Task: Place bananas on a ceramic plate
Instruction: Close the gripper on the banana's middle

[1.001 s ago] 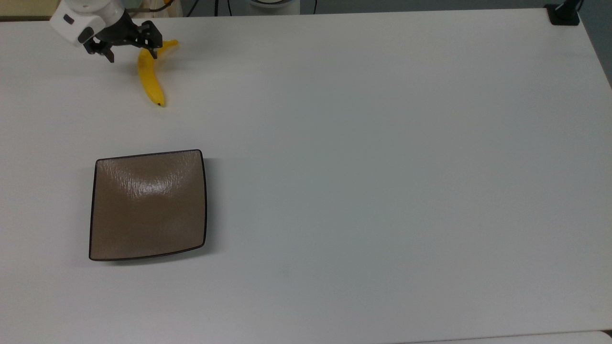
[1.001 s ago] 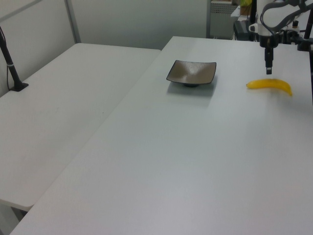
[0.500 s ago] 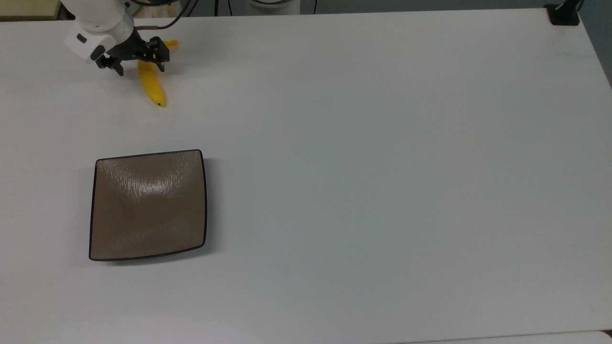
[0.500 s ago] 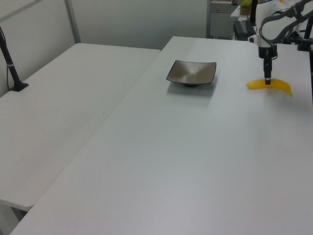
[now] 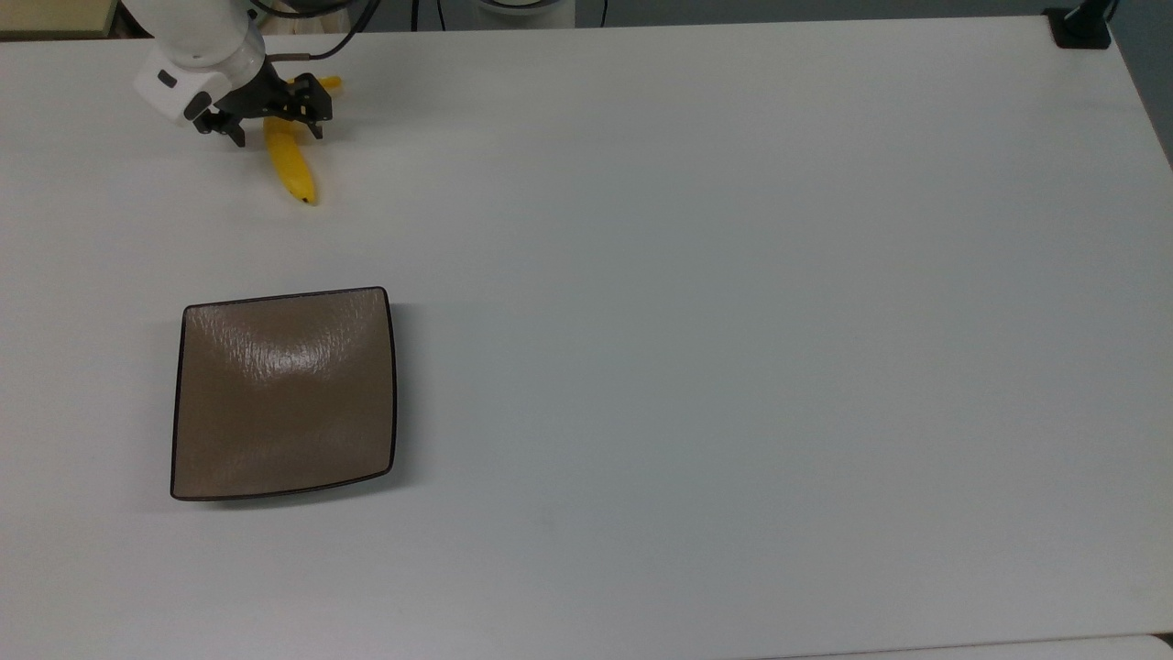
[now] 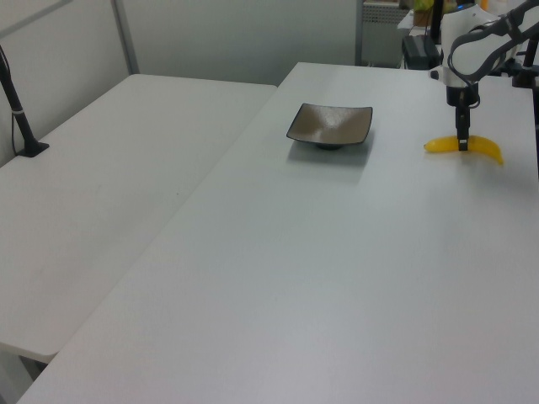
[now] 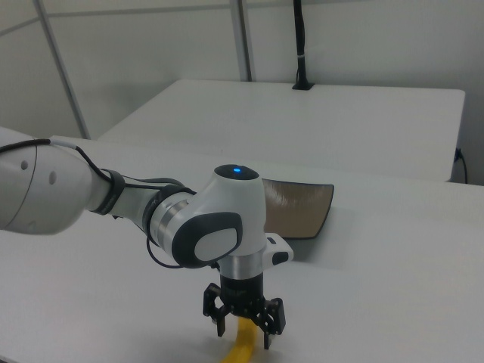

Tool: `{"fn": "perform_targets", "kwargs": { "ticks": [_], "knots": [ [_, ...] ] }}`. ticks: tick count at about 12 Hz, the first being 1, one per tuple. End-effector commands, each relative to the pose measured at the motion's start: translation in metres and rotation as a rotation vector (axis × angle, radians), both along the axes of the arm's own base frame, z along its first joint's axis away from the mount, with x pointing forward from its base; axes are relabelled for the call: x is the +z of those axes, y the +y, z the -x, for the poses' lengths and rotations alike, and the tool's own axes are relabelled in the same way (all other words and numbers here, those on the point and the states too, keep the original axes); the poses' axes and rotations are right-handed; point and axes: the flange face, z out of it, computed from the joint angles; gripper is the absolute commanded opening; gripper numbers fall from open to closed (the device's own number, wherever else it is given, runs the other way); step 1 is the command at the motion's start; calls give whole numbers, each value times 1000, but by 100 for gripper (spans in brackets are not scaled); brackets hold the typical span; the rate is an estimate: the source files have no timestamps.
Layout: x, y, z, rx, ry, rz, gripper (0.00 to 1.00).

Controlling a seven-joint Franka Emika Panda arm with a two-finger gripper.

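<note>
Banana and ceramic plate on white table, gripper at banana

Gripper (image 5: 272,119) down over the banana (image 5: 291,158), jaws spread wide astride its upper half; banana lies flat on the table (image 5: 733,321). Square brown ceramic plate (image 5: 284,394) sits well apart, bare.

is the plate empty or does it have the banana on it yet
Empty. The plate shows only bare glaze; the banana lies on the table, under the tool.

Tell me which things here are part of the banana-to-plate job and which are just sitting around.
Part of the job:
- banana, lying on the white table
- ceramic plate, nothing on it
- gripper, open, fingers either side of the banana

Just there:
- black post base at the top view's upper right corner
- second white table alongside
</note>
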Motion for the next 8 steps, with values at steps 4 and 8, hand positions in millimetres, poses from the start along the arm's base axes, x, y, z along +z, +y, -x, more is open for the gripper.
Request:
{"fn": "perform_targets", "kwargs": {
  "ticks": [4, 8],
  "knots": [
    [-4, 3, 5, 9, -9, 12, 92],
    [-4, 3, 5, 9, -9, 12, 69]
  ]
}}
